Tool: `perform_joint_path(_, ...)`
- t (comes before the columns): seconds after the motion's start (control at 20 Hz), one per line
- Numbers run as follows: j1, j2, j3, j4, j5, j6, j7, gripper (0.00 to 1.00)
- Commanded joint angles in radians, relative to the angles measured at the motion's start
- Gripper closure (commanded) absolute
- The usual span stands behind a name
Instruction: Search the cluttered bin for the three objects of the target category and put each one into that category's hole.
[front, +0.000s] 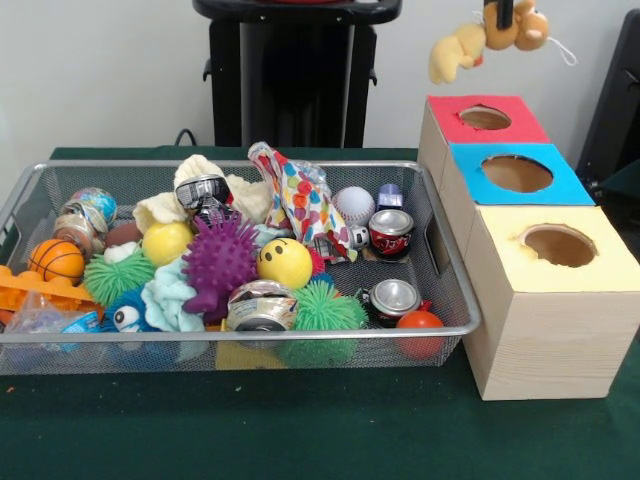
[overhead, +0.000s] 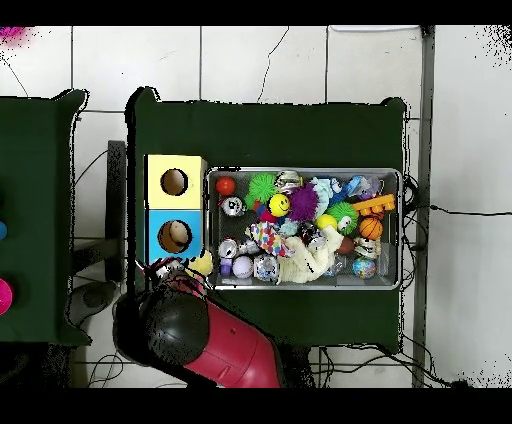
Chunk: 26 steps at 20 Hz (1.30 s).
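Note:
My gripper (front: 505, 14) is at the top right of the front view, shut on a brown plush animal (front: 518, 30) with a second, cream-yellow plush toy hanging to the left. It hangs in the air above the red-topped hole (front: 485, 117), the farthest of three wooden boxes. In the overhead view my arm (overhead: 200, 340) covers the red box, and only a yellow bit of plush (overhead: 201, 263) shows beside it. The silver wire bin (front: 250, 331) (overhead: 305, 171) is full of toys. A cream-tan plush (front: 196, 172) (overhead: 300, 264) lies at its far side. No orange striped tiger shows.
The blue-topped hole (front: 516, 173) and yellow-topped hole (front: 560, 245) stand in front of the red one. The bin holds a purple spiky ball (front: 218, 262), green spiky balls (front: 120, 275), metal cans (front: 390, 232), a yellow smiley ball (front: 285, 262) and a basketball (front: 56, 260). The pedestal (front: 295, 70) stands behind.

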Motion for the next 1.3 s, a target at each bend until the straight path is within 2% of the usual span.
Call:
perform_joint_path(0.05, -0.047, 0.004, 0.146, 0.155, 0.037, -0.138, 0.033, 1.00)
perform_joint_path(0.3, -0.046, 0.040, 0.205, 0.172, 0.036, -0.214, 0.067, 1.00)
perform_joint_path(0.45, -0.012, 0.081, 0.186, 0.136, -0.010, -0.210, 0.126, 1.00)
perform_joint_path(0.75, 0.059, 0.110, 0.156, 0.110, -0.025, -0.217, 0.193, 1.00)
perform_joint_path(1.1, 0.080, 0.094, 0.163, 0.158, -0.003, -0.265, 0.177, 1.00)
perform_joint_path(1.3, 0.052, 0.065, 0.208, 0.209, 0.028, -0.312, 0.152, 1.00)
